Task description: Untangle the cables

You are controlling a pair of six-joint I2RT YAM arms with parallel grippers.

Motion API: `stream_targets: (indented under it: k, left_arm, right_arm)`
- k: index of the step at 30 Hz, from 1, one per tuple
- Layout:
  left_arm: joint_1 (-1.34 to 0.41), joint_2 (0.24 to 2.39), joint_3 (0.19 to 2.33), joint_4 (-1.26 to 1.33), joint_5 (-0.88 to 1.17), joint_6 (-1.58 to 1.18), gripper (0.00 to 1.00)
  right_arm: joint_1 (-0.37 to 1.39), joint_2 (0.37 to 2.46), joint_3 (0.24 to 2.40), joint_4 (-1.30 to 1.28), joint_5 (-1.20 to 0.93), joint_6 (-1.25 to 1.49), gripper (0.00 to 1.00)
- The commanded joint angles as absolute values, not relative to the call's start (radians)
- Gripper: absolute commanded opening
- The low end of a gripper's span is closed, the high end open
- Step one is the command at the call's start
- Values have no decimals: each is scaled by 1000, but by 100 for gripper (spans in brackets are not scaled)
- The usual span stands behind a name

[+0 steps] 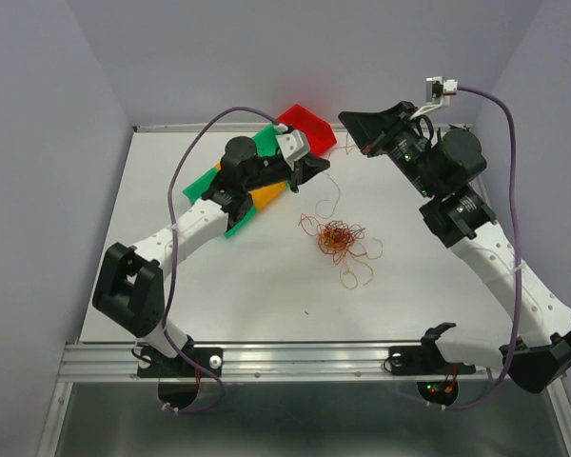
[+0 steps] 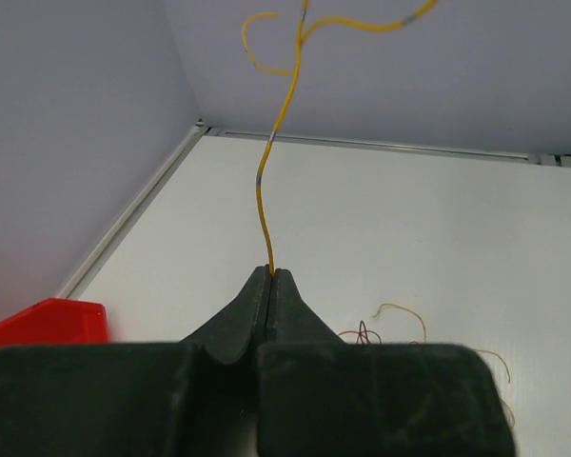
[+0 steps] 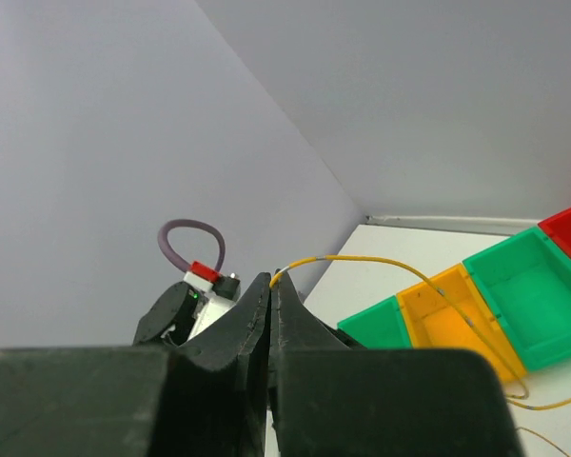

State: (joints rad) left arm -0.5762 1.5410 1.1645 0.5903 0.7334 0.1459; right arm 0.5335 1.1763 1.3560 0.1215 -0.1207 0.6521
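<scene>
The left fingers [image 2: 270,284] are pinching shut on a yellow wire [image 2: 263,190], which is rising free above them. The right fingers [image 3: 271,290] are clamping a yellow strand [image 3: 390,260] that is arcing out over the coloured bins [image 3: 514,286]; same piece or not, cannot tell. Both are holding high near the worktop's [image 1: 219,295] far edge, likely drawing a strand clear. The tangle of cables [image 1: 338,238] is lying mid-worktop, apart from both.

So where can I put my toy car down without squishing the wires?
The biggest bare patch is the front of the table, between the near edge and the wire tangle. A smaller one lies between the tangle and the right arm. Crowded: back left, with bins and the left arm.
</scene>
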Motion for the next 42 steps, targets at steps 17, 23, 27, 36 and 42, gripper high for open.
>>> stream_targets:
  k: [17,23,27,36,42]
  left_arm:
    - [-181,1318,1298,287,704,179,0]
    - [-34,1312,1235,319,758,190,0]
    - [44,1357,1213,331,818,183,0]
    - [121,1479,1154,367,925,186,0]
    - [127,1499,1114,367,913,215,0]
  right_arm:
    - [673,1620,1526,187,-219,552,0]
    - [696,1816,1571,339,-258,544,1]
    - [713,1922,1611,397,-276,563,0]
    - [778,2075,1678,505,-310,581,0]
    - [802,2140,1700,577,-350,581,1]
